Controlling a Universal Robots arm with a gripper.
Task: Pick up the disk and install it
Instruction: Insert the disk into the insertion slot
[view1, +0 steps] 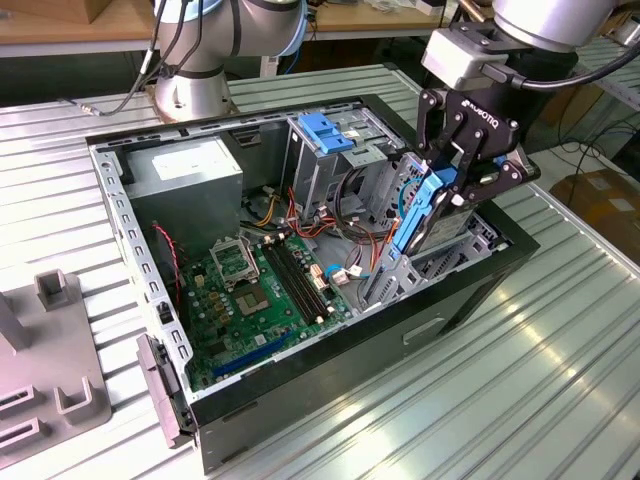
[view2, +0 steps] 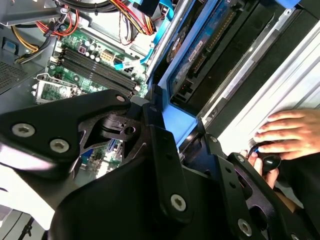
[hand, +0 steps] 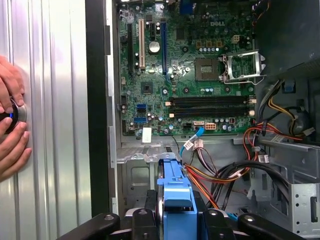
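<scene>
The gripper (hand: 177, 216) has its jaws clamped on the disk (hand: 176, 187), held on edge by its blue rails at the end of the open computer case (view1: 130, 235), beside the motherboard (hand: 200, 75). Outside the case, a person's hand (hand: 11, 130) lies on the table (hand: 55, 160).

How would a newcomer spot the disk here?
Start at the open computer case lying on the slatted table. Toward the exterior view's right, the black claw grips the disk on edge partly down in the case. Its blue side rail and tilted pose set it apart from the drive cage with its blue handle and the grey power supply.
</scene>
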